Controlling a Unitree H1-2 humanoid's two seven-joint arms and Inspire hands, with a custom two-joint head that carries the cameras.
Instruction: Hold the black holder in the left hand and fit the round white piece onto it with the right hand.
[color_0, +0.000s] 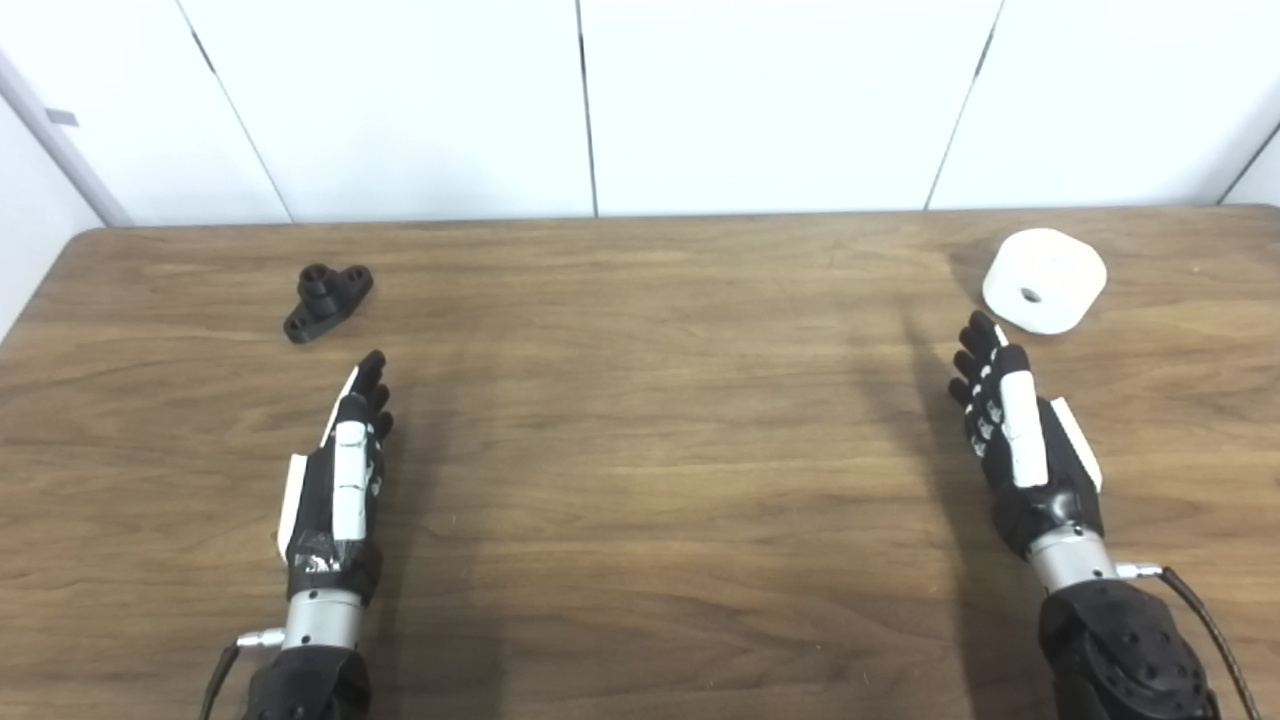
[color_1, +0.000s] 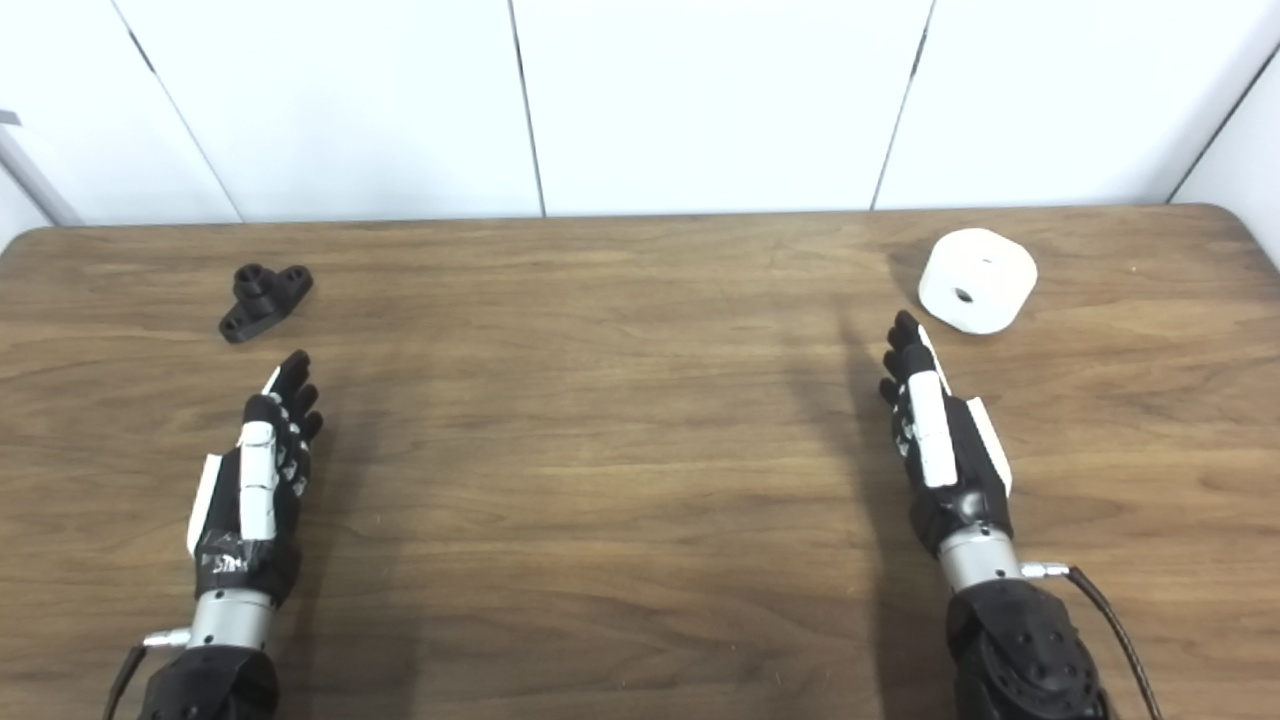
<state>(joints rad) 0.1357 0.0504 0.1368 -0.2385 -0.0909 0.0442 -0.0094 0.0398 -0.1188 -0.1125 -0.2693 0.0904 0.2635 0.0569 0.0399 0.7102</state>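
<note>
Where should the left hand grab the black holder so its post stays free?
Probably by the flat base lugs of the black holder, fingers across the narrow sides, coming from the near side where the left hand waits open. The raised hollow post sits centred; leave it clear for the round white piece.

Brown wood-grain table (color_0: 640, 480) with rounded corners, against white wall panels (color_0: 780, 100) with dark seams

Both hands (left hand (color_0: 340, 470), right hand (color_0: 1020, 430)) hover empty near black holder (color_0: 327, 300) and white piece (color_0: 1044, 279).
</note>
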